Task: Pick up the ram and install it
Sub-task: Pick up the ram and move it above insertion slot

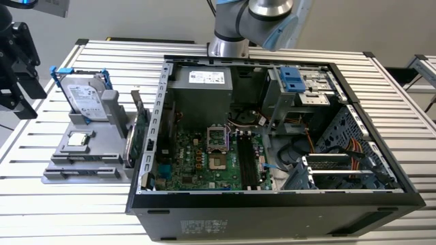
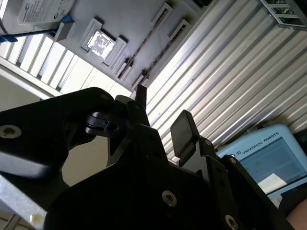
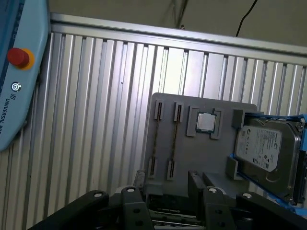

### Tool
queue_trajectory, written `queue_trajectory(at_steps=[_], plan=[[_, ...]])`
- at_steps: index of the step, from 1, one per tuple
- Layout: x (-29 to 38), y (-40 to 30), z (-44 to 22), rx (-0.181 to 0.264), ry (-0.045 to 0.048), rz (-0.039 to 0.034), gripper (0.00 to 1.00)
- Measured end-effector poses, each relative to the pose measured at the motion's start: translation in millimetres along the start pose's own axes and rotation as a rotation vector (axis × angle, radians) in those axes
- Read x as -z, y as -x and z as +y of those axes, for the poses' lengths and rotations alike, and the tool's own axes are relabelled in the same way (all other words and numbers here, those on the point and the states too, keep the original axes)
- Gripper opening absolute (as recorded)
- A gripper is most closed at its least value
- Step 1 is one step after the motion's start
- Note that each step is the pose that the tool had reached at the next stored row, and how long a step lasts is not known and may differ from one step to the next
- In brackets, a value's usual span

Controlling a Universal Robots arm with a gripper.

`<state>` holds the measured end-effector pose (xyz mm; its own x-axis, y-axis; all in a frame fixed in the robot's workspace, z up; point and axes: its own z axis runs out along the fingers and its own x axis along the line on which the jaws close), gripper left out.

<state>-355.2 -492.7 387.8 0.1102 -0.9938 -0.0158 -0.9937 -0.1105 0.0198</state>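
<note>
The ram [image 3: 175, 139] stands on edge in a narrow slot of the grey holder [image 3: 206, 158], presenting a thin dark strip. A like strip sits in the parallel slot just beside it, and which of the two carries chips cannot be told. On the ram's other side the processor chip [image 3: 206, 122] lies in its recess, with the hard drive [image 3: 268, 148] upright at the holder's far end. The gripper [image 3: 168, 178] hangs above the holder's near edge, jaws parted wide with nothing between them and clear of the ram. Bare slatted table [image 3: 96, 120] lies open on the holder's free side, up to the pendant [image 3: 19, 72]. In the exterior view the holder sits toward that view's left, and the expansion card [image 1: 140, 135] stands between it and the open computer case [image 1: 272, 204]. The board's memory slots [image 1: 246, 163] are dark; their contents cannot be made out. The arm's upper links are cut off by the frame.
</note>
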Motion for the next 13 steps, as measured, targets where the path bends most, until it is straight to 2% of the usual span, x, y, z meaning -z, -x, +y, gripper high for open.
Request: queue_trajectory(at_steps=[13], plan=[[-2.6,0.1,-0.1,-0.002,0.0002,0.0016,1.0]])
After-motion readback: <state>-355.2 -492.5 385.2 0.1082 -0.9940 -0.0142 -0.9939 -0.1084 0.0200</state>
